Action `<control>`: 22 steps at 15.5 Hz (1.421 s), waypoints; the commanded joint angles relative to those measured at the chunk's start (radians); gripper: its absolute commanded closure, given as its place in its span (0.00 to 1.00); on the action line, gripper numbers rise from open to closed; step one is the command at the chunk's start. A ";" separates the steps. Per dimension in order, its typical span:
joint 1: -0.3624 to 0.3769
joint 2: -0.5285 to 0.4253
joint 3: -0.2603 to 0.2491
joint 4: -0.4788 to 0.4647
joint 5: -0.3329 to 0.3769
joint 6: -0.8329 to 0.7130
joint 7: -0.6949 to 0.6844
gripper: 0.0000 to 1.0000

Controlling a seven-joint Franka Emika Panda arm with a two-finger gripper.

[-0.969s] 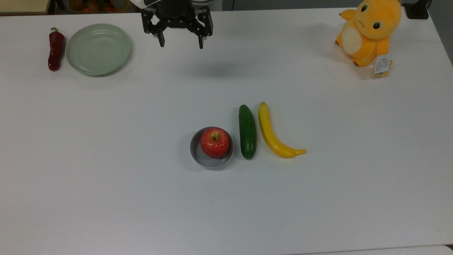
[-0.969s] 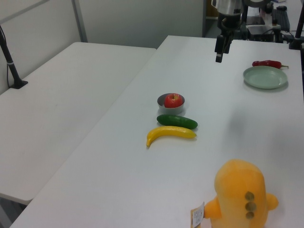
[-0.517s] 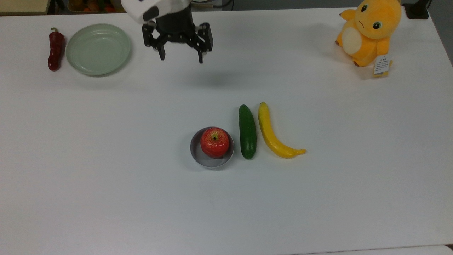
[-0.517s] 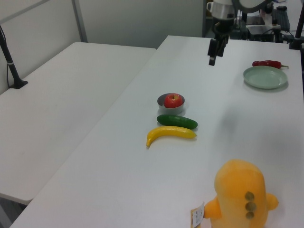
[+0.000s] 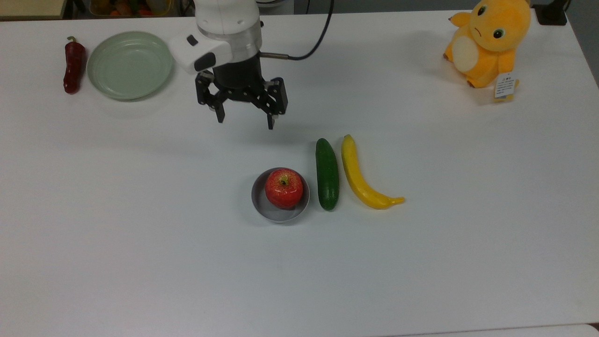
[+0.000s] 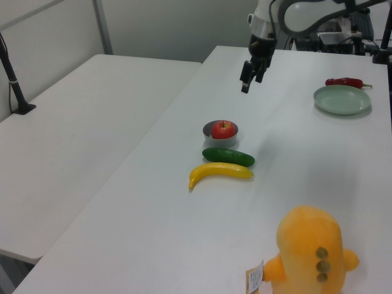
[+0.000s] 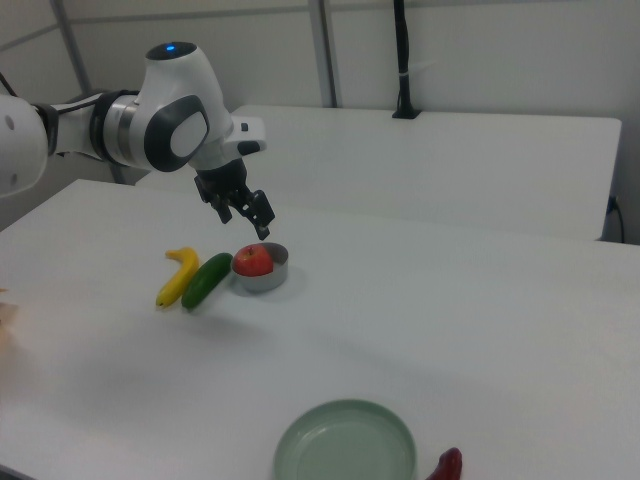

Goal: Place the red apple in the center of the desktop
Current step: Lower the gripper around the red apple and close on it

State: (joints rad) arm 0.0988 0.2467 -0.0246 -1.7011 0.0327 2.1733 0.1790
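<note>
Nothing lifted yet: the apple [image 5: 283, 188] sits in the grey bowl [image 5: 280, 210] beside the cucumber [image 5: 326, 174], not yet out on the bare desktop [image 5: 140, 224], while the gripper [image 5: 245, 118] hangs above and short of it, jaws spread wide, holding and touching nothing.

Round glossy red apple [image 5: 283, 188] sits in small grey bowl [image 5: 280, 213], white matte desktop [image 5: 140, 234]. Green cucumber [image 5: 326, 174] just beside bowl. Black 2-finger gripper [image 5: 244, 122] above, fingers spread wide, nothing held.
</note>
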 commanded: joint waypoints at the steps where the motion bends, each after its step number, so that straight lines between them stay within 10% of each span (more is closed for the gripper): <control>1: 0.041 0.075 -0.003 0.073 0.004 0.025 0.054 0.00; 22: 0.128 0.355 -0.005 0.259 -0.112 0.066 0.209 0.00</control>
State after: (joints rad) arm 0.2128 0.5755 -0.0226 -1.4675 -0.0557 2.2281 0.3614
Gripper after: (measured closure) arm 0.000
